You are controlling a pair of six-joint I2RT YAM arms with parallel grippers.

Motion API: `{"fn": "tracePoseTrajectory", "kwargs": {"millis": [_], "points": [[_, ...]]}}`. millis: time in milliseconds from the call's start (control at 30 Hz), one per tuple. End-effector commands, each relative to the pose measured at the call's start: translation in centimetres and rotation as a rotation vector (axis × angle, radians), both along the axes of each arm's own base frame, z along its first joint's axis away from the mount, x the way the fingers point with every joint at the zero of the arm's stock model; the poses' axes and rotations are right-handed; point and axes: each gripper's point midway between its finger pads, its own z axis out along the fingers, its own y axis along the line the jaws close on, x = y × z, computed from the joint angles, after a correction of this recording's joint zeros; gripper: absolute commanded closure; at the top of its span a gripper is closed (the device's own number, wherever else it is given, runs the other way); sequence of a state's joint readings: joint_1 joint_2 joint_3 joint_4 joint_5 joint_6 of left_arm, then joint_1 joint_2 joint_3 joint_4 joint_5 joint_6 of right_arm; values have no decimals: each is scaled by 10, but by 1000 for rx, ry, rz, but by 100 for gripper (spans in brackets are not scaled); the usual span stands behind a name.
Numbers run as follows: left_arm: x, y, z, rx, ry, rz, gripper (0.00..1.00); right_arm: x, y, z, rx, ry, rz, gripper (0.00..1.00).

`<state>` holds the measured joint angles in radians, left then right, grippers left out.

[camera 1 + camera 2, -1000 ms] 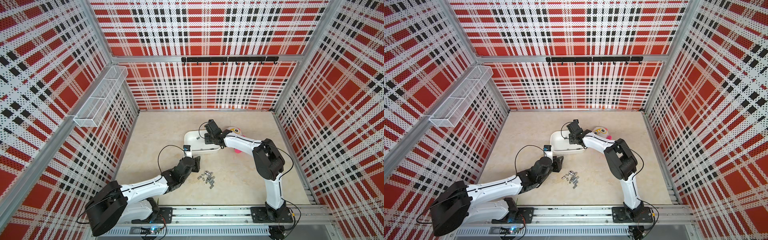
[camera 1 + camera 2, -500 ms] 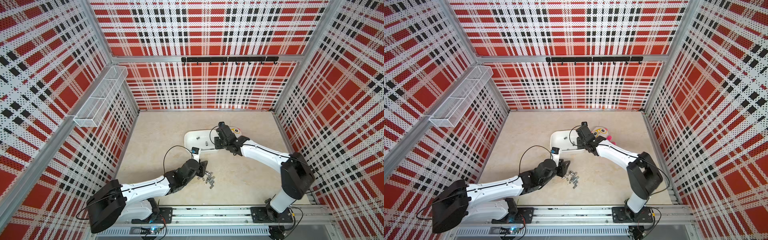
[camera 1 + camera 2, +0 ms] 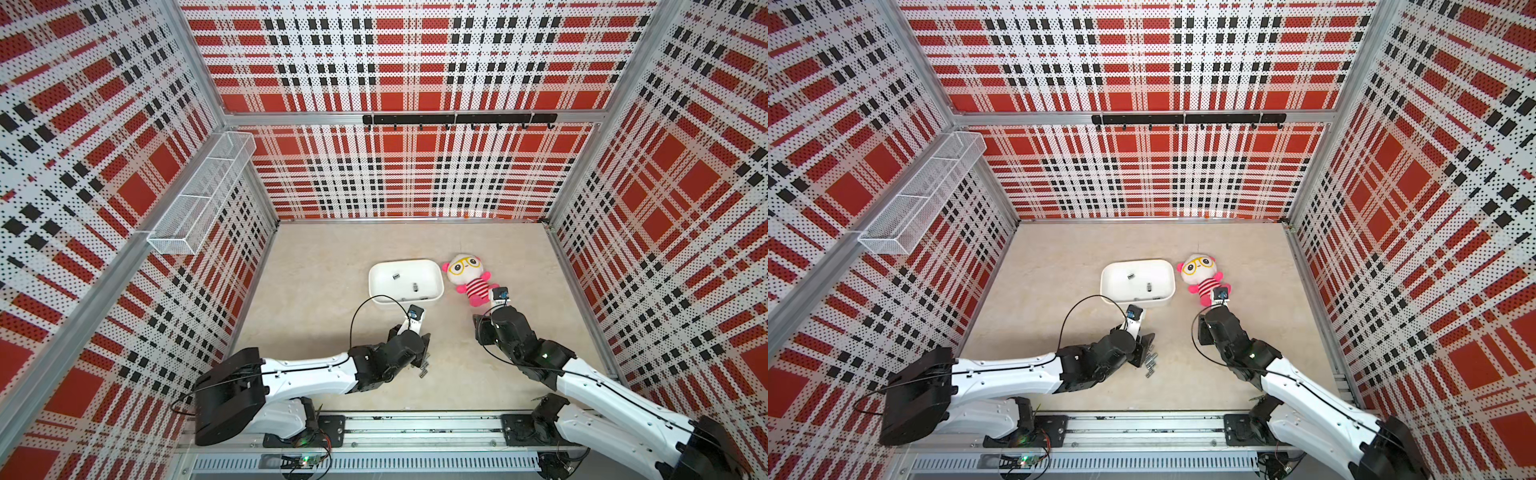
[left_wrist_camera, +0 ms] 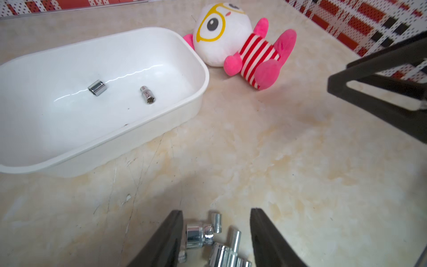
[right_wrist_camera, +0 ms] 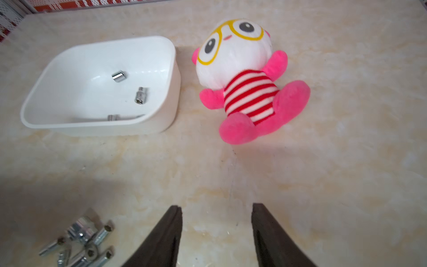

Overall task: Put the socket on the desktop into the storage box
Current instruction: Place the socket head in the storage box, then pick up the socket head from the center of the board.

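Note:
The white storage box (image 3: 372, 286) (image 4: 138, 136) (image 5: 172, 92) stands mid-desktop. Four chrome sockets lie in it (image 5: 119, 75) (image 5: 140, 94) (image 5: 113, 117). Several more sockets (image 3: 423, 368) (image 3: 1150, 365) (image 5: 80, 240) lie in a loose pile on the desktop, nearer the front than the box. My left gripper (image 4: 216, 211) (image 3: 423, 349) is open and low over this pile. One stubby socket (image 4: 198, 234) lies between its fingers, close against one finger. My right gripper (image 5: 216, 205) is open and empty above bare desktop to the right of the pile.
A pink and white plush doll (image 3: 469, 278) (image 5: 242, 76) lies just right of the box. A white wire-mesh basket (image 3: 199, 199) hangs on the left wall. A black hook rail (image 3: 457, 119) runs along the back wall. Patterned walls enclose the desktop.
My right arm has drawn back from over the box to the front right, and its jaws have widened. My left gripper has slid right, onto the socket pile.

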<state>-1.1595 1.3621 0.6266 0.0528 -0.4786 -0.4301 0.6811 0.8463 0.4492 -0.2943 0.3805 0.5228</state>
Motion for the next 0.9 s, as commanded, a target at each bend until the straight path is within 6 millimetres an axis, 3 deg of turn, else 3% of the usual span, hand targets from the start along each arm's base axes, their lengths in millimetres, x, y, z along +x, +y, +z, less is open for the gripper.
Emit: {"fn": "tracePoseTrajectory", "kwargs": {"millis": [0, 233, 500, 633, 867], "points": [[0, 13, -23, 126, 4, 50, 48, 6, 1, 14, 54, -61, -25, 45], [4, 11, -53, 247, 39, 92, 58, 4, 2, 5, 57, -54, -18, 45], [4, 16, -34, 180, 21, 123, 54, 1, -1, 11, 70, -75, -21, 44], [1, 12, -38, 177, 43, 100, 48, 0, -4, 15, 77, -89, -28, 44], [-1, 10, -55, 249, 83, 84, 52, -1, -6, 18, 81, -100, -34, 44]]}}
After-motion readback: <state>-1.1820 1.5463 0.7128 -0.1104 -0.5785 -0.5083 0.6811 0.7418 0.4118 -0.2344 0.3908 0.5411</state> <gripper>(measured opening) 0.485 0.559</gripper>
